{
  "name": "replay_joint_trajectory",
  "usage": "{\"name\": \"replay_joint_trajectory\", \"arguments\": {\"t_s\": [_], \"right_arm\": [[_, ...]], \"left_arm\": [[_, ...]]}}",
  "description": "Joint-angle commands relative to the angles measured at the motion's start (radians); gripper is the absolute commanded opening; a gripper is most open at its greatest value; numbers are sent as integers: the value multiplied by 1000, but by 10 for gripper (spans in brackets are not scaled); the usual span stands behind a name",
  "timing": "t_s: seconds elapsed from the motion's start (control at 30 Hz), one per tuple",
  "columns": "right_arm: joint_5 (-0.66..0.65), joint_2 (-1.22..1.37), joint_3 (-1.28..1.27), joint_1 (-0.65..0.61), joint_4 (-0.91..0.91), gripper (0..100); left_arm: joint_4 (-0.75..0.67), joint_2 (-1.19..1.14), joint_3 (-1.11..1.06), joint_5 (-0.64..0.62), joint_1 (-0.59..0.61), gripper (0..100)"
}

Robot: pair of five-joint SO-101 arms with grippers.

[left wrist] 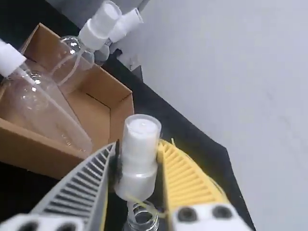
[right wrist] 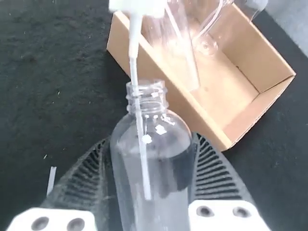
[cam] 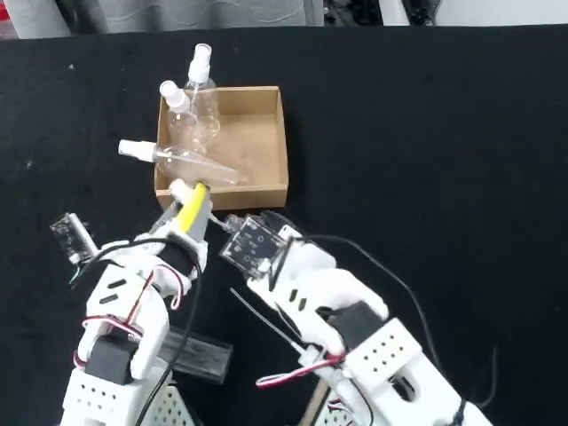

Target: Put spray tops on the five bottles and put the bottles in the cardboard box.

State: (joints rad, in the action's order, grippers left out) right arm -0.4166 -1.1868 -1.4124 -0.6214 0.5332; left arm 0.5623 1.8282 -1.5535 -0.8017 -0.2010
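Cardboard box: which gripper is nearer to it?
Left. The left gripper, holding a spray top, is at the front wall of the cardboard box; the right gripper, holding a bottle, is farther from the box.

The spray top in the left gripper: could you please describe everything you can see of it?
The spray top is white plastic, seemingly under a translucent cap, with a thin dip tube hanging below. The left gripper is shut on its body. It stands about upright above the open neck of the clear bottle held by the right gripper. Its tube reaches inside, but the top is not yet seated.
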Motion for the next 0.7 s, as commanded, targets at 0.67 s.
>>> {"name": "replay_joint_trajectory", "arguments": {"t_s": [0.67], "right_arm": [[11,-205,-48,-31,0,113]], "left_arm": [[172,-3,154,-57,-42,203]]}}
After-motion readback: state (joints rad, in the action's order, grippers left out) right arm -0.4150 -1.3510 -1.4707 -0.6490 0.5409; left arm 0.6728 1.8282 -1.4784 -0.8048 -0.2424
